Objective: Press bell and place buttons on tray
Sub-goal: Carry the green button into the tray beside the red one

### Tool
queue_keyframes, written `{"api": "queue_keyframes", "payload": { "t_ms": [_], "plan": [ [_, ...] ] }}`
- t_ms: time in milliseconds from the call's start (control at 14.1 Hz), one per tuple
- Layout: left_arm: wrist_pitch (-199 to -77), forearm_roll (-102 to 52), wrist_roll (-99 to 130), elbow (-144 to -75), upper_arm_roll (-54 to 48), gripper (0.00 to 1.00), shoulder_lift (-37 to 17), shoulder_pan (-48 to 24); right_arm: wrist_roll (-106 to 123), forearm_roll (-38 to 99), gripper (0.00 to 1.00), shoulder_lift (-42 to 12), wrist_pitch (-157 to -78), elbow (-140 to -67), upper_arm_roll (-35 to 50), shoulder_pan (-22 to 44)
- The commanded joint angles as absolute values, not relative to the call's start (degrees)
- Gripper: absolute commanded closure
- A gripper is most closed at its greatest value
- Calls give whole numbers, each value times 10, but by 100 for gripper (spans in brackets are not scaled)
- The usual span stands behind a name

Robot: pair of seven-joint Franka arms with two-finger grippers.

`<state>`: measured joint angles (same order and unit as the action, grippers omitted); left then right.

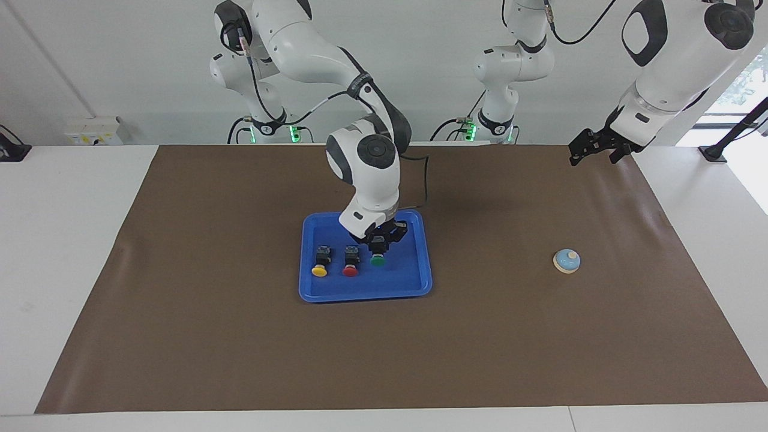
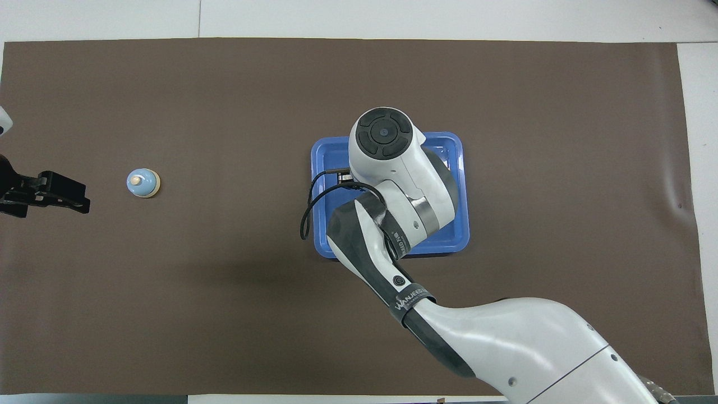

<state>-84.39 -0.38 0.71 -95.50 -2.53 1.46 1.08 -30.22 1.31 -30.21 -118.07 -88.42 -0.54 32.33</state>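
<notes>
Holding: right gripper (image 1: 378,245) clenched on green-capped black push button (image 1: 377,259), over flat bright blue plastic tray (image 1: 420,264)
In tray: yellow-capped button (image 1: 319,270) & red-capped button (image 1: 350,270), side by side
Light blue dome bell (image 1: 566,261): on brown surface (image 1: 240,336), twd left arm's end
Left gripper (image 1: 591,147): released, waiting over surface edge

White table (image 1: 72,252) under a brown mat (image 1: 240,348) covering most of its top. Plain white wall (image 1: 120,60) along the robots' end. Bright window (image 1: 747,84) at the left arm's end. Small white box (image 1: 93,131) against the wall.
</notes>
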Motion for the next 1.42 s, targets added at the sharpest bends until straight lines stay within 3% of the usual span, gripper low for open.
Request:
{"api": "queue_keyframes", "payload": {
  "t_ms": [0, 71, 142, 284, 426, 852, 1065, 1349],
  "plan": [
    [-834, 1, 9, -952, -24, 0, 21, 11, -311, 16, 73, -296, -1188, -904, -6, 325],
    [-834, 1, 9, -952, -25, 0, 20, 11, -312, 15, 32, -289, -1200, -923, -6, 326],
    [-834, 1, 9, -952, -25, 0, 21, 11, -313, 15, 0, -283, -1214, -942, -6, 328],
    [-834, 1, 9, -952, -25, 0, 21, 11, -314, 17, 0, -280, -1195, -932, -8, 327],
    [-834, 1, 9, -952, -24, 0, 21, 11, -322, 20, 0, -252, -1125, -895, -11, 317],
    [-834, 1, 9, -952, -24, 0, 21, 11, -276, -32, 0, -57, -978, -918, -16, 253],
    [-834, 1, 9, -952, -24, 0, 21, 11, -144, -33, 0, -2, -923, -927, -16, 176],
    [-834, 1, 9, -952, -24, 0, 20, 11, -56, -30, 0, 48, -911, -969, -16, 89]
  ]
}}
